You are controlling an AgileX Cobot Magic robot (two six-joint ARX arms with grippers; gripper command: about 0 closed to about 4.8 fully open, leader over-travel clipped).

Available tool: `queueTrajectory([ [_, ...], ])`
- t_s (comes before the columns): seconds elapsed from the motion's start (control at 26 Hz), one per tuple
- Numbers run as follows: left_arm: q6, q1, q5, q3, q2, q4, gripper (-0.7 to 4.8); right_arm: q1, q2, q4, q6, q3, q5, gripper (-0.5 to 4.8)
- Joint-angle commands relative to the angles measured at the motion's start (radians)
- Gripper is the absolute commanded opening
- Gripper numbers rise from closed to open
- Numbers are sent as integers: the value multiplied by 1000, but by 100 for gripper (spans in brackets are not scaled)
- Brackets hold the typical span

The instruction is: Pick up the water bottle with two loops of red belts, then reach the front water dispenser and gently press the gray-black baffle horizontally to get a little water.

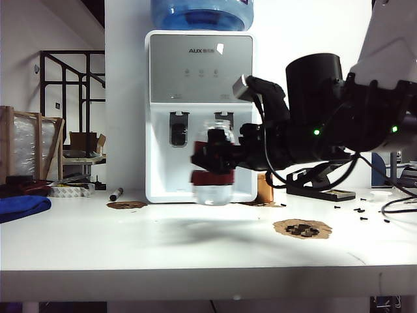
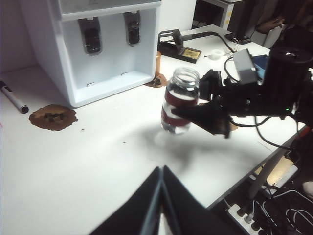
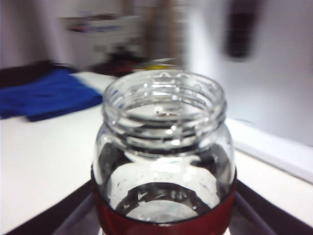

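White table [image 1: 195, 251] with water dispenser [image 1: 201, 117], marker [image 1: 116, 193].

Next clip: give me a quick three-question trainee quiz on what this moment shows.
1. True or false: the water bottle stands on the table.
2. Which gripper holds it: A) the left gripper B) the right gripper?
3. Fill in: the bottle hangs in front of the white water ____.

Key: 1. False; it is lifted, its shadow on the table below. 2. B; the right gripper clamps the red bands, while the left gripper is shut and empty, apart from the bottle. 3. dispenser.
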Motion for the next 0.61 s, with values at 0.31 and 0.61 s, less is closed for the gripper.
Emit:
queueTrajectory([
  [0.31,-4,1,-246,5,-8,58,-4,23,-16,-26,15,5,-336,-4],
  [0.61,-58,3,-497,5,-56,72,-4,45,11,-112,-66,6,-336,-4],
])
